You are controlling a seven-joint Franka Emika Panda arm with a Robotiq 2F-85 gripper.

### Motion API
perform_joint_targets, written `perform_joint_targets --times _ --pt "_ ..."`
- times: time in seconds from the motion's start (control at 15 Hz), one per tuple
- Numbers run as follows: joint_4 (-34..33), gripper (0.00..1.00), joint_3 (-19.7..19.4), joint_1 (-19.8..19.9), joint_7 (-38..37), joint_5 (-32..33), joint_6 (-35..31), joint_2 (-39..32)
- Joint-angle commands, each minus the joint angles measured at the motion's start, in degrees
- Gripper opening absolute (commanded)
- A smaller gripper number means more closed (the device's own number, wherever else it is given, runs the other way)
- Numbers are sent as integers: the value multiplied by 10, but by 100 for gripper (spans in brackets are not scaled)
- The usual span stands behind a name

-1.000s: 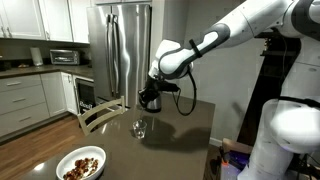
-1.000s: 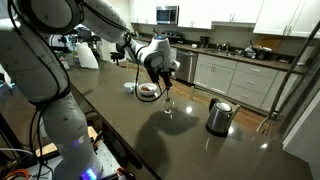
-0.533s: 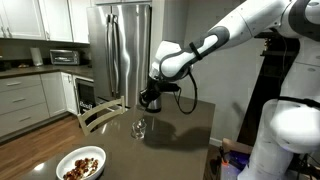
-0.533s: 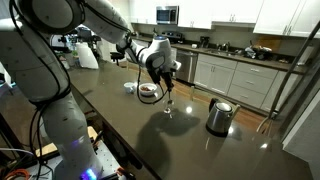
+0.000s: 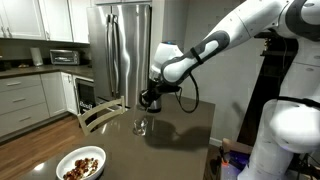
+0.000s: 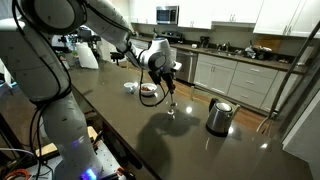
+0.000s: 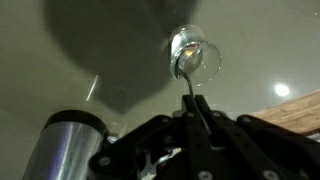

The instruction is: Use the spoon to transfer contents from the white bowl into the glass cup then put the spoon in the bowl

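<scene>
The glass cup (image 7: 196, 54) stands on the dark table, directly under my gripper (image 7: 196, 100) in the wrist view. The gripper is shut on the thin handle of the spoon (image 7: 186, 66), whose head is inside the cup. In both exterior views the gripper (image 5: 150, 97) (image 6: 165, 76) hovers just above the glass cup (image 5: 140, 127) (image 6: 172, 110). The white bowl (image 5: 62, 160) holds brown lumpy contents (image 5: 82, 166) near the table's front corner. That bowl (image 6: 148, 90) shows behind the gripper in an exterior view.
A steel kettle (image 6: 219, 116) (image 7: 68, 146) stands on the table close to the cup. A wooden chair (image 5: 100, 114) sits at the table's far side, with a steel fridge (image 5: 125, 45) behind it. The table's edge and wood floor (image 7: 292, 106) show nearby.
The arm has shifted slightly above the glass cup. The grip on the spoon is unchanged.
</scene>
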State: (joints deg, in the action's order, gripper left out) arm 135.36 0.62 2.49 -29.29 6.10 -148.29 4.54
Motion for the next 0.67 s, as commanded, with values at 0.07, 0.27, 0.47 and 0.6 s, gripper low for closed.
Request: perform_joint_targets --times 0.07,0.27,0.47,0.6 --pt "-16 2 0 -6 20 -42 16 0" --pt "-23 2 3 -7 12 -36 26 6" --pt "-36 2 8 -7 1 -21 45 12" --pt "-46 2 12 -12 9 -32 54 18"
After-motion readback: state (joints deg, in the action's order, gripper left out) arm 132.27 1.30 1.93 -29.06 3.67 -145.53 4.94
